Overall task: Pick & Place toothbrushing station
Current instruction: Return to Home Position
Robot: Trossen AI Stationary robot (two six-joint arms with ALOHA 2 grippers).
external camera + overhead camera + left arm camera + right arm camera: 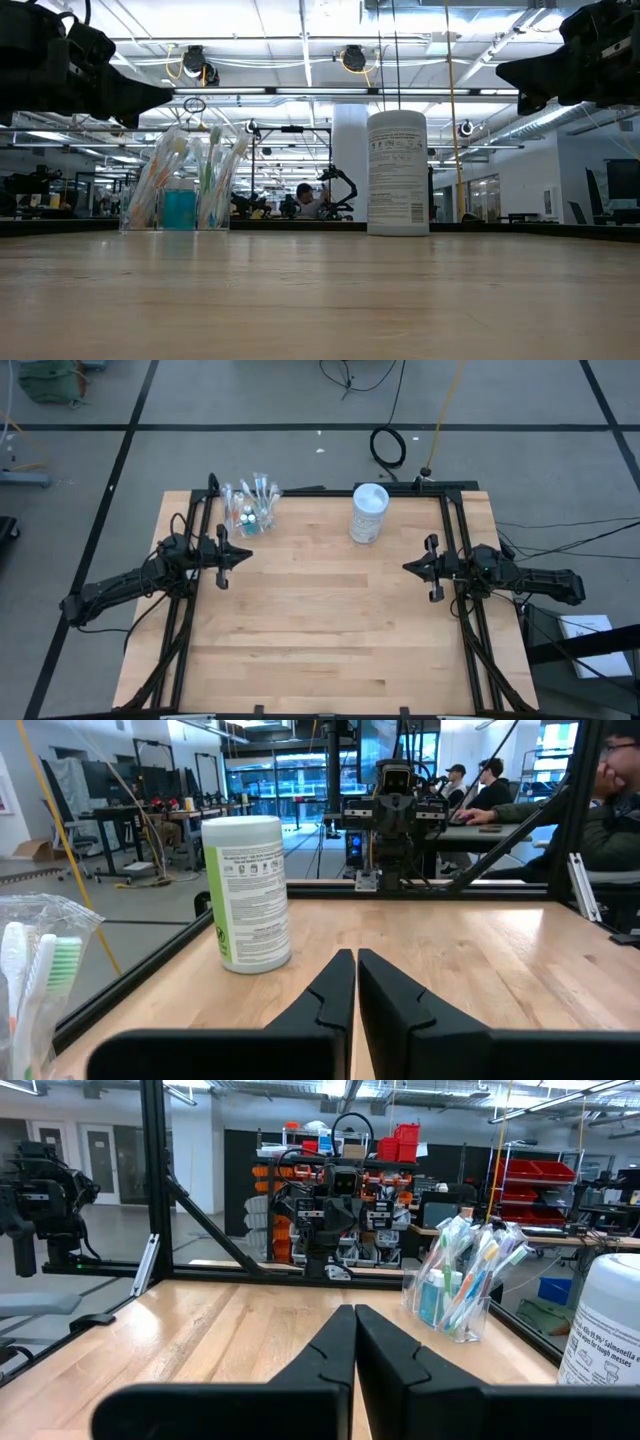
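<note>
Left pincer [245,554] closed, right pincer [407,567] closed, one clear organizer [247,518] holding toothbrushes [262,488], one white canister [369,512]

Your left arm [125,585] and right arm [530,578] are matte black, trailing black cables [180,522] (fingers [325,1010] taper like wedges)

In the high view, the table [320,640] lies bare across its centre and whole lower half, open to any pass. Two obstacles stand near the upper edge: the organizer [250,510], packed with toothbrushes [262,488], at upper left, and the white container [369,513] at upper centre, well apart, with bare wood between. The left gripper [243,554] and right gripper [408,567], fingers together, hang mid-left and mid-right.
</note>
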